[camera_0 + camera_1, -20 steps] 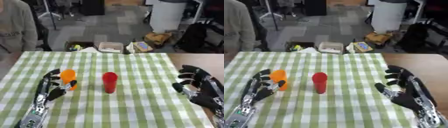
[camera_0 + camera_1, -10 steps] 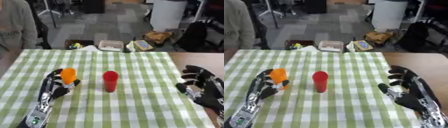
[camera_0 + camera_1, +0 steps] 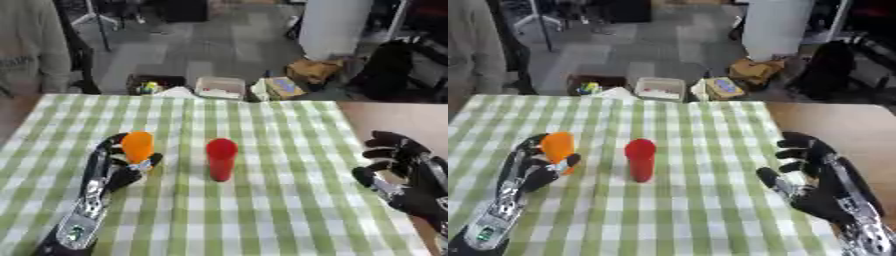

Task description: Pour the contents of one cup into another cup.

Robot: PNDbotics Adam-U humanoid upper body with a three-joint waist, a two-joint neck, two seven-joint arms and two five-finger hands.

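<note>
I have my open left hand around the small orange plastic cup (image 3: 137, 145), not yet gripping it, left of centre on the tabletop (image 3: 262, 210). The fingers (image 3: 105, 150) curl round the cup from its left side and the thumb reaches in from the lower right, so the cup is between them. It stands close to upright, leaning slightly, and I cannot tell whether its base touches the cloth or sits just clear of it. What is inside the cup does not show from here.

Just to its right, apart from it, the tall red plastic cup (image 3: 220, 159) stands upright near the middle of the tabletop, with nothing touching it. Its rim faces up; I cannot see its contents either.

My left forearm runs from the lower left corner up to the orange cup, black with silver segments. My right hand (image 3: 820, 182) shows at the lower right, well apart from both cups, palm turned toward the middle of the tabletop with its fingers spread wide and holding nothing.

The tabletop is covered by a green and white checked cloth, with bare brown wood (image 3: 394, 117) showing at its right side. Beyond the far edge, on the grey floor, sit a white tray (image 3: 220, 87) and a cardboard box (image 3: 311, 70).
</note>
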